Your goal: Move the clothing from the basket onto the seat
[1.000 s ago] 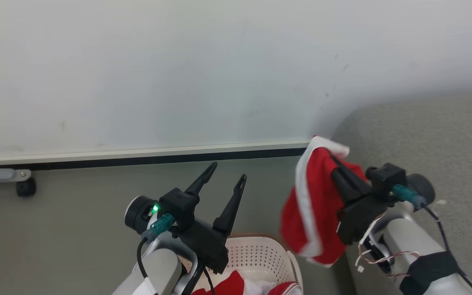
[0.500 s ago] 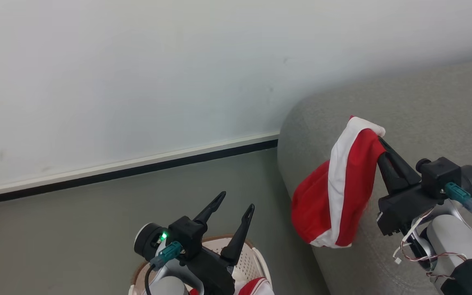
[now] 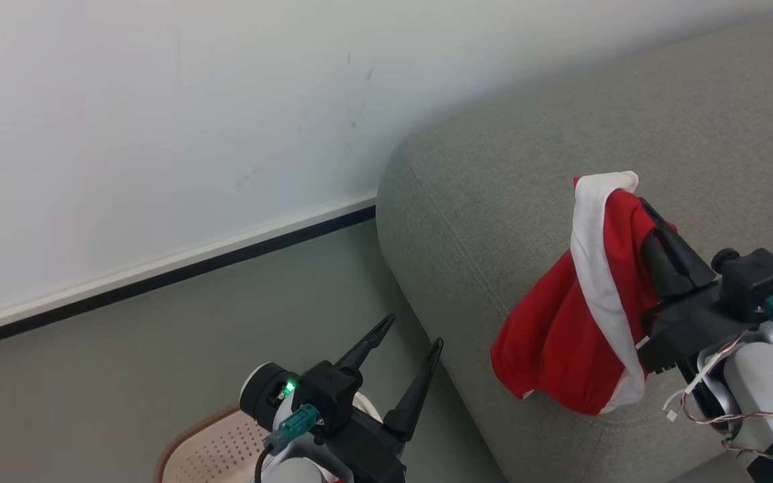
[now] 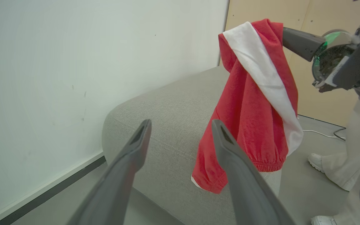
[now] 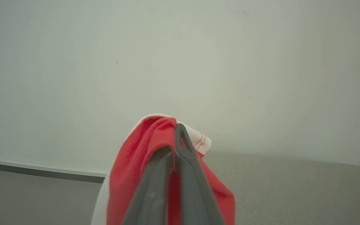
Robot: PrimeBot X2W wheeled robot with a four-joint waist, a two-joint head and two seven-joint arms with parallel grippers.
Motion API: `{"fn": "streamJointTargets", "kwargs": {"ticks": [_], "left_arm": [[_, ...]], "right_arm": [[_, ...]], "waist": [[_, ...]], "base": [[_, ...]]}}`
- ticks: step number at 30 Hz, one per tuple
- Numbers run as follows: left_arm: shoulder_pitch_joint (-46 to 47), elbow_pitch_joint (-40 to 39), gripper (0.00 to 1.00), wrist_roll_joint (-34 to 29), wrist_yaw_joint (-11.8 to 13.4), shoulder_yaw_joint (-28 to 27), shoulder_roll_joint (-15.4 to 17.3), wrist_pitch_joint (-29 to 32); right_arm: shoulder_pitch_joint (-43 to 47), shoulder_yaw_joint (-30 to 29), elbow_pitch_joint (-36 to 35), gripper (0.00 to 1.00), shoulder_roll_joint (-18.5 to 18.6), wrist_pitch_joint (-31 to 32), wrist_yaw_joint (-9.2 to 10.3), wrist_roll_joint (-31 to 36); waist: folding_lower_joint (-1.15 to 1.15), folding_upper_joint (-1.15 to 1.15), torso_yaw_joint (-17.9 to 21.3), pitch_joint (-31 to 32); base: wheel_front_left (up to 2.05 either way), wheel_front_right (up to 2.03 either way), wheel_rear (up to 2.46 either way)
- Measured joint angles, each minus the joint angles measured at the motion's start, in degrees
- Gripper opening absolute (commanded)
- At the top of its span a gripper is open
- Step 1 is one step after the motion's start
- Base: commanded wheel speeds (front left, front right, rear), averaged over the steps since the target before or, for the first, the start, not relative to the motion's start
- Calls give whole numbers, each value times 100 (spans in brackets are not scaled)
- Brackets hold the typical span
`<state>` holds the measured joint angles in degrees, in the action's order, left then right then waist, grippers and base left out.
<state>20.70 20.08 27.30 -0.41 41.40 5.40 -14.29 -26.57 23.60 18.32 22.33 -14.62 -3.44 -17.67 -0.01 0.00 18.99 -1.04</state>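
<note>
Right gripper (image 3: 643, 203) clamped on one red garment (image 3: 571, 329) above the seat (image 3: 494, 201).
Two grippers in view: the right has its fingers pressed together on the garment's white-banded top, with the cloth hanging over the seat's near edge. The left gripper (image 3: 415, 330) has its fingers spread apart and holds nothing, above one basket (image 3: 205, 449) on the floor (image 3: 125, 362) beside the seat.

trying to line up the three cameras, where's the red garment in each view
head view: red garment right of centre, hanging from the shut right gripper, seat behind it.
left wrist view: red garment upper right, beyond the open left gripper.
right wrist view: red garment bottom centre, draped around the closed fingers.
shared landmark: the grey seat's rounded edge.
</note>
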Motion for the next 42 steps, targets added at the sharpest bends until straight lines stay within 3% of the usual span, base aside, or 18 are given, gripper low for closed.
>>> {"fn": "streamJointTargets", "kwargs": {"ticks": [12, 26, 42], "left_arm": [[315, -401, 100, -299, 51, 27, 178, 1], [706, -1257, 100, -678, 110, -23, 668, 118], [1120, -2065, 100, -1090, 241, -89, 1111, 575]], "right_arm": [[-1516, -508, 99, 0, 201, 404, -116, -371], [-3807, -1310, 1245, 0, 849, 808, -220, -809], [-4044, -1332, 2319, 0, 645, 730, -259, -909]], "waist": [[1, 1, 77, -811], [2, 1, -213, -1943], [3, 1, -312, -3243]], "base": [[0, 0, 0], [0, 0, 0], [0, 0, 0]]}}
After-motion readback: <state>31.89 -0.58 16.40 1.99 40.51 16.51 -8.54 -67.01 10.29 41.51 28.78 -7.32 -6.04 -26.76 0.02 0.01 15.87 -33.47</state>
